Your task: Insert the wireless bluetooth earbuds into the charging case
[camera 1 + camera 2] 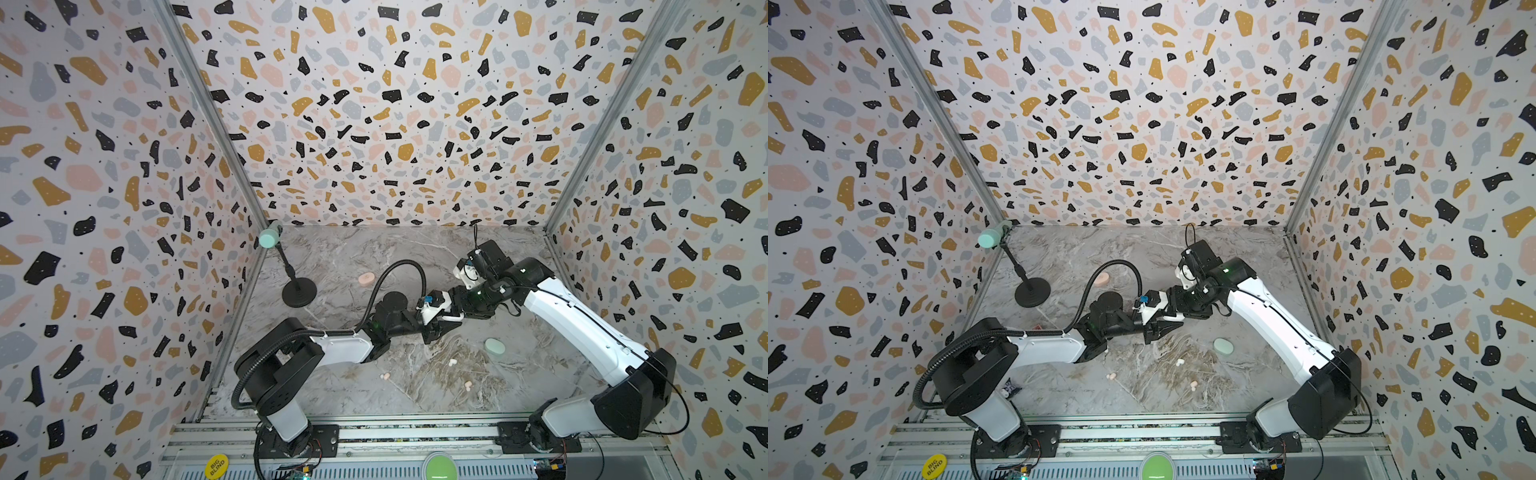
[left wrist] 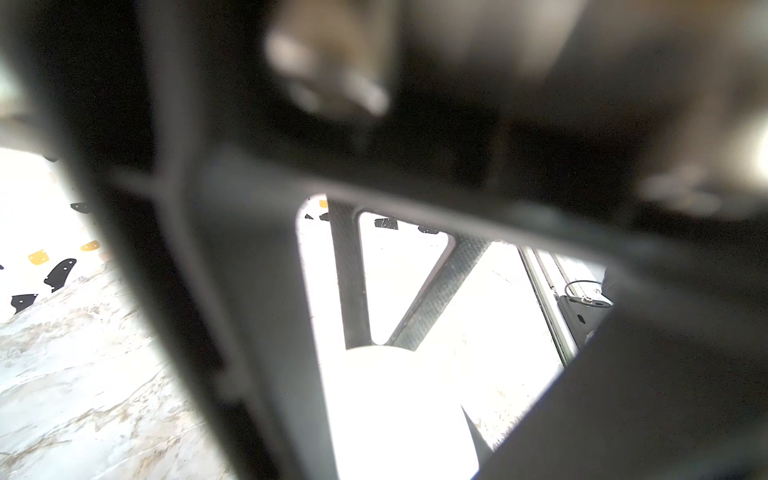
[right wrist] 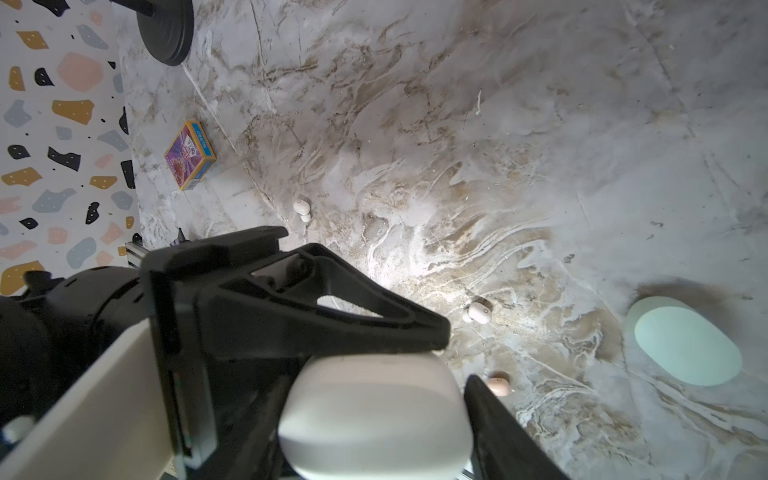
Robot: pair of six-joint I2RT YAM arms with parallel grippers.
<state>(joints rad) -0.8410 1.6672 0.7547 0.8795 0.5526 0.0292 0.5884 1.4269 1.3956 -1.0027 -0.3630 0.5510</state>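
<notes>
A white charging case (image 3: 374,415) hangs above the table between the fingers of my right gripper (image 3: 374,382), which is opening. My left gripper (image 3: 440,336) is shut on the case, and its black fingers lie across the case's far edge. Both grippers meet mid-table in both top views: left (image 1: 457,324), right (image 1: 432,336). Three earbuds lie loose on the marble: a white one (image 1: 452,362) and two pink ones (image 1: 385,376) (image 1: 468,385). The left wrist view is mostly blocked by blurred black parts.
A shut mint case (image 1: 494,347) lies right of the earbuds. A pink case (image 1: 366,279) lies farther back. A stand with a round black base (image 1: 299,292) is at the back left, and a small card box (image 3: 190,156) sits near the left wall.
</notes>
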